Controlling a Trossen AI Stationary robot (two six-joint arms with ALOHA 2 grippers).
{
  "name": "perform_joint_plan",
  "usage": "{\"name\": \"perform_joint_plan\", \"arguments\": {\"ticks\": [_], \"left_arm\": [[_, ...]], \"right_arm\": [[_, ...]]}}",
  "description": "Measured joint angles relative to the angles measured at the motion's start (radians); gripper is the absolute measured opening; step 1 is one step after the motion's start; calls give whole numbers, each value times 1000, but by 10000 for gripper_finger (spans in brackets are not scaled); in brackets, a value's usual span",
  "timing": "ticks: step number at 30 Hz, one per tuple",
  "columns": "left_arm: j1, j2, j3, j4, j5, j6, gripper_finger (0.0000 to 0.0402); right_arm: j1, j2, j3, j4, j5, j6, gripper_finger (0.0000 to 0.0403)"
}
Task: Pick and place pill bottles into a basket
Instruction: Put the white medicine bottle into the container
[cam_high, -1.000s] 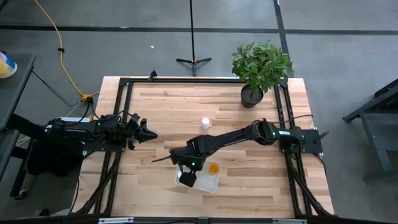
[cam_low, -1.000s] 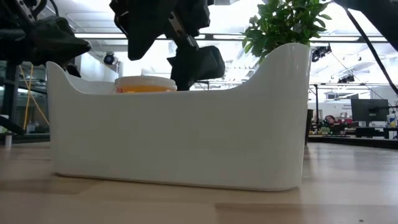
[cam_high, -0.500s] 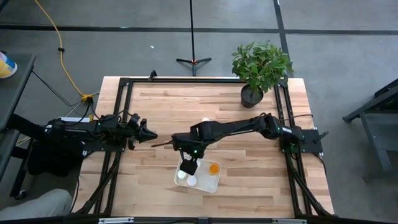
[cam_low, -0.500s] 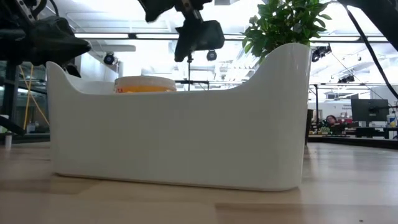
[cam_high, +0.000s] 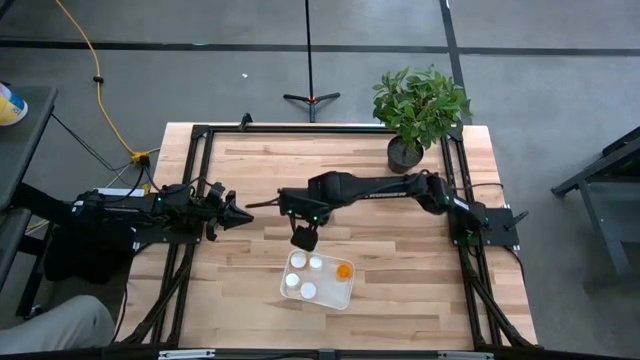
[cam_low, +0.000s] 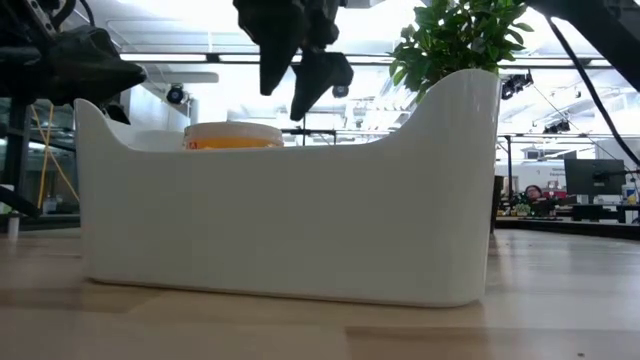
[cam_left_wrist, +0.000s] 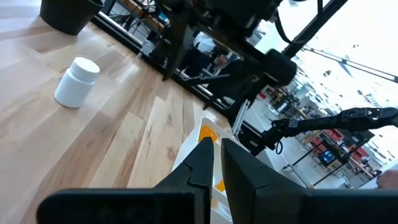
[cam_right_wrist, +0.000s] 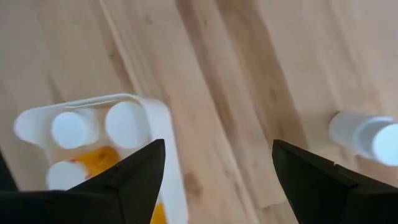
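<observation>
**Right gripper open and empty just beyond the basket**

I have the right gripper (cam_high: 303, 238) hanging over the middle of the counter (cam_high: 260, 180), just off the basket's far rim, toward the edge where the plant stands. Its jaws are spread wide with nothing between them; through the right wrist camera I see bare wood between the two fingers (cam_right_wrist: 134, 177).

The basket (cam_high: 345, 296) sits close to the counter's near edge, about midway along it. From above I count four white caps and one orange bottle lying inside it (cam_high: 343, 270). In the low view one bottle (cam_low: 233, 135) shows above the basket's wall (cam_low: 290, 220).

One pill bottle (cam_left_wrist: 77, 81) is outside the basket, standing on the wood; in the high view the right arm hides it, so I cannot place it against the counter's edges.

The left gripper (cam_high: 240, 214) waits near the counter's left edge, its jaws nearly together and holding nothing.

The potted plant (cam_high: 420, 105) stands at the far right corner.
</observation>
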Motion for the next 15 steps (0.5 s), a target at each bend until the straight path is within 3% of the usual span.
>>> {"name": "perform_joint_plan", "arguments": {"ticks": [8,15], "left_arm": [[0,0,0,0,0,2,67],[0,0,0,0,0,4,67]], "right_arm": [[-55,2,0,38,20,-58,287],[-93,3,0,45,127,-73,287]]}}
